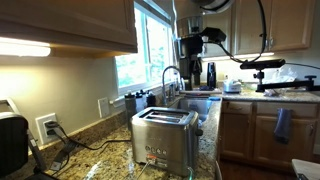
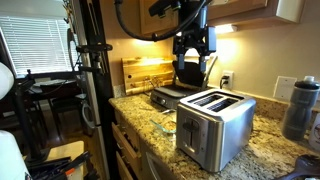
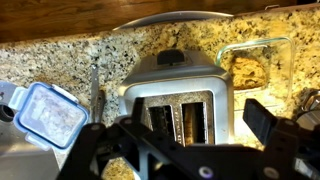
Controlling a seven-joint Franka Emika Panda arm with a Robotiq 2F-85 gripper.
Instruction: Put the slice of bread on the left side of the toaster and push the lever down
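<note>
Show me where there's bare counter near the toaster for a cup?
Bare granite lies between the toaster and the corded outlet. Another strip runs between toaster and tumbler. It is crowded where the glass dish and black appliance stand.

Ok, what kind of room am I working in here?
Most likely a home kitchen: a speckled granite countertop carrying a steel toaster, a sink faucet below a window, and wooden cabinets under the counter.
</note>
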